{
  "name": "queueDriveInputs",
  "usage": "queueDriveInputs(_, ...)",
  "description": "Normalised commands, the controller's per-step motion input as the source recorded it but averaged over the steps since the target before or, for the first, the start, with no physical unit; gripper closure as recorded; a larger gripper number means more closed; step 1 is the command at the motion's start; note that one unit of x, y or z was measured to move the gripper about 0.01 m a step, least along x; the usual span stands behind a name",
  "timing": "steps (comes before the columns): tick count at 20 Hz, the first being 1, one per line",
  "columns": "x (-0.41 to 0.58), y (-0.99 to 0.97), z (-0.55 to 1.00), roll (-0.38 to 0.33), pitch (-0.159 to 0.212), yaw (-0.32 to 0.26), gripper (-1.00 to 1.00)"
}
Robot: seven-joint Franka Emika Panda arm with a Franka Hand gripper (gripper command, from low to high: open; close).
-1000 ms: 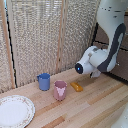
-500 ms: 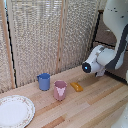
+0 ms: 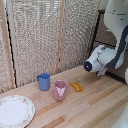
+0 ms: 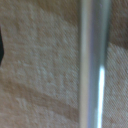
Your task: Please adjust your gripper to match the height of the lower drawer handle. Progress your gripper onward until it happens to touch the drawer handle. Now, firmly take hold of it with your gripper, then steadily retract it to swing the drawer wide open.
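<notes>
In the wrist view the lower drawer handle (image 4: 93, 65) fills the picture as a blurred silver bar, very close, against the brown front of the drawer (image 4: 40, 70). One dark finger (image 4: 1, 47) shows only as a sliver at the frame's edge, far from the bar, and nothing is held. In the exterior view the white wrist (image 3: 97, 59) points at the dark brown cabinet (image 3: 106, 35) on the exterior view's right. The arm hides the gripper itself and the handle there.
On the wooden table stand a blue cup (image 3: 44, 81), a pink cup (image 3: 60, 90) and a small orange object (image 3: 76, 86). A patterned plate (image 3: 15, 111) lies at the front of the exterior view's left. A wicker screen (image 3: 45, 40) stands behind them.
The arm's wrist has moved toward the exterior view's right, closer to the brown cabinet. The cups, plate and orange object have not moved.
</notes>
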Motion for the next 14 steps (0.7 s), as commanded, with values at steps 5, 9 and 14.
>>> queueDriveInputs(5, 0.186, -0.19, 0.00, 0.036, 0.000, -0.126, 1.00)
queueDriveInputs(9, 0.000, -0.08, -0.03, 0.050, 0.005, -0.024, 1.00)
queueDriveInputs(14, 0.040, 0.38, -0.06, 0.046, 0.001, -0.003, 1.00)
